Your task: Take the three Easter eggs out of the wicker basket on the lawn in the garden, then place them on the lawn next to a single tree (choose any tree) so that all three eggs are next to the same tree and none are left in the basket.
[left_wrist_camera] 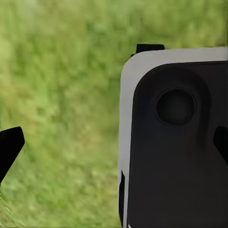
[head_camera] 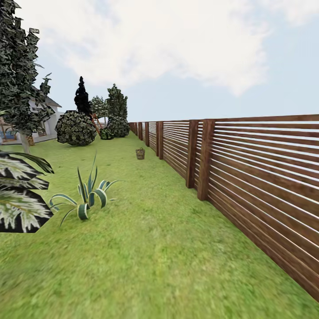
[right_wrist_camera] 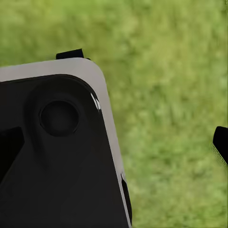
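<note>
The wicker basket [head_camera: 140, 153] stands far ahead on the lawn [head_camera: 146, 248], close to the wooden fence. It is small in the head view, and the Easter eggs cannot be made out at this distance. A tree [head_camera: 20, 84] with a pale trunk and dark flecked leaves rises at the far left. In the left wrist view my left gripper [left_wrist_camera: 114, 145] is open, its dark fingertips [left_wrist_camera: 10, 146] spread wide over grass and the robot's black base. My right gripper [right_wrist_camera: 114, 145] is open in the same way, with one fingertip [right_wrist_camera: 221, 144] at the frame's edge.
A brown slatted fence [head_camera: 248, 177] runs along the right side. A spiky striped plant [head_camera: 86, 195] and a large striped leaf [head_camera: 20, 199] sit at the near left. Round bushes [head_camera: 75, 128], a near-black tree [head_camera: 82, 97] and a white house [head_camera: 48, 117] lie farther back.
</note>
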Controlling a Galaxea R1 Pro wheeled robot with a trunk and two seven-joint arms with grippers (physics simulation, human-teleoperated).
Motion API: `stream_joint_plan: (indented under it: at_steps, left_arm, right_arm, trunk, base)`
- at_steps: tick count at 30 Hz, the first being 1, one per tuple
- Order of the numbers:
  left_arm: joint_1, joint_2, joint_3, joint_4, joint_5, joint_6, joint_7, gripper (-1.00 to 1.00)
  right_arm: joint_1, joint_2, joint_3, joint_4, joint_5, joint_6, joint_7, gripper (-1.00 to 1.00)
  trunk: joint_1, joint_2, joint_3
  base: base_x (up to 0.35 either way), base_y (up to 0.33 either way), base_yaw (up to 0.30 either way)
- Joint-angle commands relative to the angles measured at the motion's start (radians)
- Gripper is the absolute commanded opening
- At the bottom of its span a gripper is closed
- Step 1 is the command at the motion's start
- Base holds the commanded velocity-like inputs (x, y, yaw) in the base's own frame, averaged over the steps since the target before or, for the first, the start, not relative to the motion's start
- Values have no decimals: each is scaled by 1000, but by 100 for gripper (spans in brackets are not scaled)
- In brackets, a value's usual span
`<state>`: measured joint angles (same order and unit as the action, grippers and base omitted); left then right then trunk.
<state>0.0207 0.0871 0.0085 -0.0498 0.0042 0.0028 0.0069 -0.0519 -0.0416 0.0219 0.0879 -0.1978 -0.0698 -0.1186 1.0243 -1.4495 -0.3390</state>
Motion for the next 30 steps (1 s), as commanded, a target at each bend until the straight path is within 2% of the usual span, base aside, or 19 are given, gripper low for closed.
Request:
stream_joint_plan:
  at_steps: [1,18,30]
  left_arm:
    - [1,0,1,-2,0,0,1,100]
    - [1,-1,1,-2,0,0,1,100]
    - [1,-1,1,-2,0,0,1,100]
  right_arm:
    - [-2,0,3,4,-8,-7,0,100]
    - [-2,0,2,4,-8,-8,0,100]
    - [-2,0,2,5,-8,-8,0,100]
  trunk:
    - [1,-1,-1]
    - [1,-1,-1]
    - [1,-1,-1]
  base:
    - [320,0,64]
    - [320,0,62]
    - [319,0,7]
